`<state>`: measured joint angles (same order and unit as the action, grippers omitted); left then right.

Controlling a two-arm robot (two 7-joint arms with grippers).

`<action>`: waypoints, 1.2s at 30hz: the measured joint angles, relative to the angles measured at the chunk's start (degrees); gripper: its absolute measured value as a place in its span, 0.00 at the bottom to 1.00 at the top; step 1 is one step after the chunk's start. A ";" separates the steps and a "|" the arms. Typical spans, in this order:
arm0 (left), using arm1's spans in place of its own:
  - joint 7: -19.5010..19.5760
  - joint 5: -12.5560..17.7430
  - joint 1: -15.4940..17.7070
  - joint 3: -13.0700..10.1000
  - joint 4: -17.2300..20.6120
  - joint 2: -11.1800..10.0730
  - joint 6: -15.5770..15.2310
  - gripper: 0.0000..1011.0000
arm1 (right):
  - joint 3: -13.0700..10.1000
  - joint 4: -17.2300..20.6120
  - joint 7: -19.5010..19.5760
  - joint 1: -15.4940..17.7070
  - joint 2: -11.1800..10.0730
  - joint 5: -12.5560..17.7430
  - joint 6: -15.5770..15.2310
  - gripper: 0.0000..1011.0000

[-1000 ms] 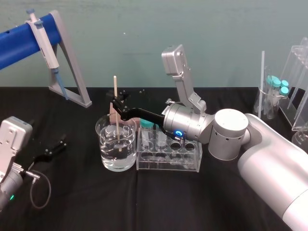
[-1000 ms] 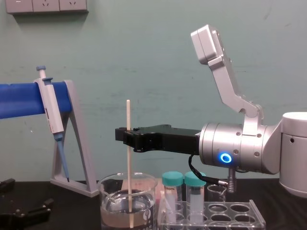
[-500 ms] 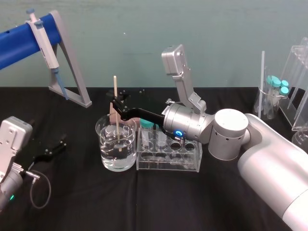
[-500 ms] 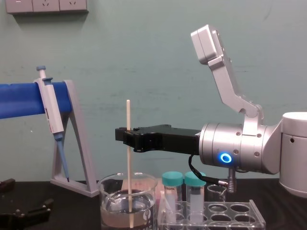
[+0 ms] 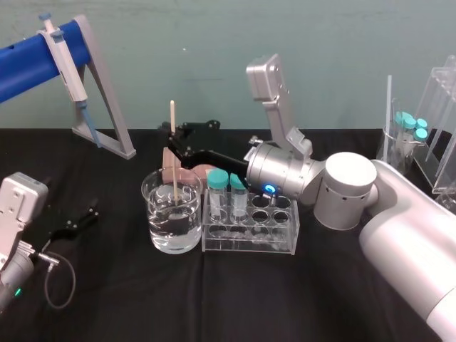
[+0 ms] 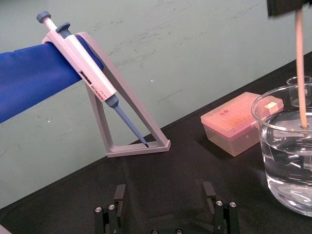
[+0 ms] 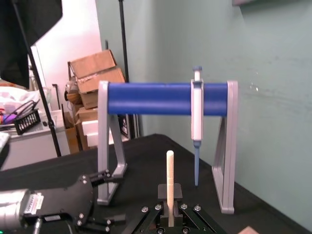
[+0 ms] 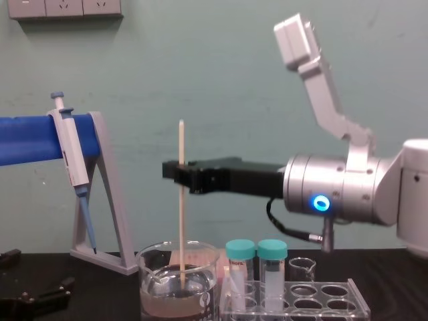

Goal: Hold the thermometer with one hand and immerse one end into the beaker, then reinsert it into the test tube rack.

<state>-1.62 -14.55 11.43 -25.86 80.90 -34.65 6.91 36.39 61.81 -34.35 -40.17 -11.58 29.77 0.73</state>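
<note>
The thermometer [image 5: 172, 153] is a thin cream rod standing upright, with my right gripper [image 5: 174, 137] shut on it below its top. Its lower end reaches down inside the beaker [image 5: 158, 226], at about the surface of the clear liquid. In the chest view the right gripper [image 8: 179, 171] is well above the beaker [image 8: 152, 294]. The test tube rack [image 5: 249, 244] stands just right of the beaker and holds two teal-capped tubes [image 5: 217, 187]. My left gripper [image 6: 165, 204] rests open on the table at the near left.
A grey-and-blue pipette stand [image 5: 107, 107] with a pipette [image 5: 65, 60] stands at the back left. A pink box [image 6: 236, 122] lies behind the beaker. A tiny glass beaker [image 8: 301, 269] sits behind the rack. More racks and capped tubes [image 5: 410, 135] stand at the far right.
My right gripper has risen with the thermometer, so the rod's lower end sits higher in the beaker. The left arm has not moved.
</note>
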 joint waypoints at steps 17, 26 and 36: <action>0.00 0.00 0.00 0.00 0.00 0.00 0.00 0.99 | -7.27 20.86 3.21 3.29 -8.18 2.23 -4.52 0.05; 0.00 0.00 0.00 0.00 0.00 0.00 0.00 0.99 | -12.31 30.22 9.53 7.80 -14.77 1.71 -7.60 0.05; 0.00 0.00 0.00 0.00 0.00 0.00 0.00 0.99 | -15.75 31.10 13.21 12.96 -17.06 1.08 -9.15 0.05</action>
<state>-1.62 -14.55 11.43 -25.86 80.90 -34.65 6.91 20.64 92.91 -21.14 -27.21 -28.64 30.85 -8.42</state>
